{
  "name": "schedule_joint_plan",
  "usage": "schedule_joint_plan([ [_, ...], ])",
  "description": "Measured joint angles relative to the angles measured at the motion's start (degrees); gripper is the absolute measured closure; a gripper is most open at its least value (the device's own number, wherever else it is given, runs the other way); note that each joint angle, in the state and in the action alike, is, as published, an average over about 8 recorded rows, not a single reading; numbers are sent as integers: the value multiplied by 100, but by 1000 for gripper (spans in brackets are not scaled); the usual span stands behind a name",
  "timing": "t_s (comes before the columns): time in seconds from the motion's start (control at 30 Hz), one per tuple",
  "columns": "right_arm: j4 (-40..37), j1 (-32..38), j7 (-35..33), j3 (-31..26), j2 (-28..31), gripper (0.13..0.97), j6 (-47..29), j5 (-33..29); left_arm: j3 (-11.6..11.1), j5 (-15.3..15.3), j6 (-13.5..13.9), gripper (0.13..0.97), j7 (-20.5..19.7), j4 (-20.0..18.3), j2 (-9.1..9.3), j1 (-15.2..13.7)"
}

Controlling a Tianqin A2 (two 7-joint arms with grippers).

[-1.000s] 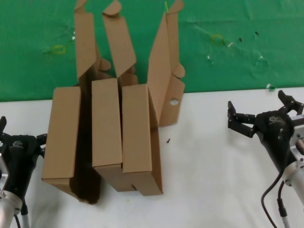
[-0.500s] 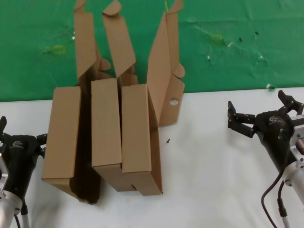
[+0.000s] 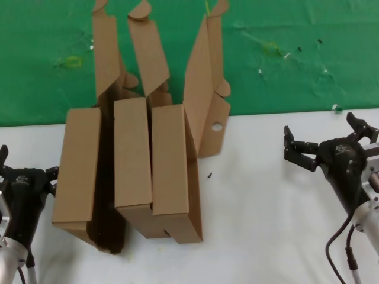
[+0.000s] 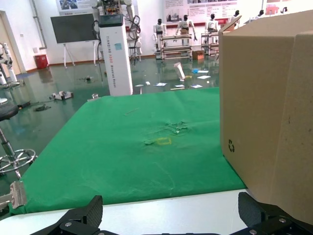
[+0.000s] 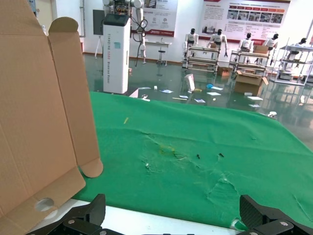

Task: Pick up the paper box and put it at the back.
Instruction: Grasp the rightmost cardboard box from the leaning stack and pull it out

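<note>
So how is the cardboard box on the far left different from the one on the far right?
The left box stands a little apart from its neighbour, while the right box sits tight against the middle box. The right box's raised lid shows a small round hole; no hole shows on the left box's lid. Both are brown, flat and open, standing on the white table.

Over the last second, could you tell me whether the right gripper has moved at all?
No. In the head view the right gripper sits open at the same spot on the white table, nearer to the green cloth's edge than to the nearest paper box.
</note>
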Motion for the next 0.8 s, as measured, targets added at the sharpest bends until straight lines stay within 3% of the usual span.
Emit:
schedule_joint_plan([
  [0.5, 67, -28, 19, 6, 59, 129, -29, 39, 0, 0, 0, 132, 0, 0, 0, 0],
  [0.8, 509, -326, -127, 540, 231, 129, -521, 292, 0, 0, 0, 132, 0, 0, 0, 0],
])
